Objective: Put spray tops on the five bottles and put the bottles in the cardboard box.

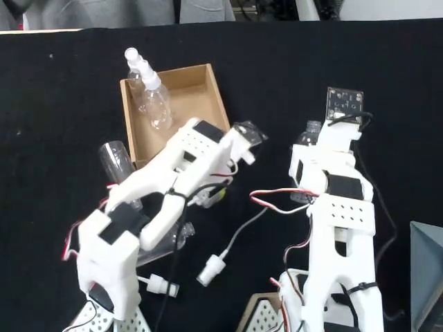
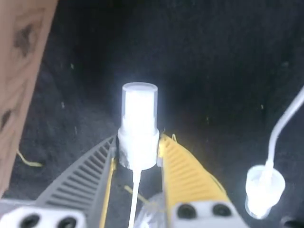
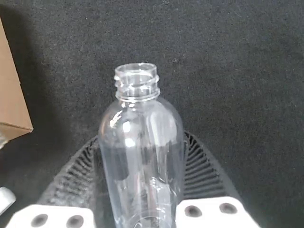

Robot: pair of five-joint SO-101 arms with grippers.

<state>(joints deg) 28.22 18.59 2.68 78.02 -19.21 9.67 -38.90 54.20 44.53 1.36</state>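
Observation:
My left gripper (image 2: 137,145) is shut on a white spray top (image 2: 138,118) with a clear cap and a thin dip tube hanging from it. In the high view that spray top (image 1: 249,133) hangs just in front of the cardboard box (image 1: 214,90). My right gripper (image 3: 140,142) is shut on a clear bottle (image 3: 140,137) whose threaded neck is bare. That bottle (image 1: 309,133) stands right of the spray top, a short gap between them. Inside the box lie two bottles with spray tops (image 1: 151,93).
An uncapped bottle (image 1: 116,160) lies left of the box, and another (image 1: 169,235) lies under the left arm. Two loose spray tops (image 1: 212,270) (image 1: 160,283) rest near the front edge. A grey object (image 1: 426,277) stands at the right edge.

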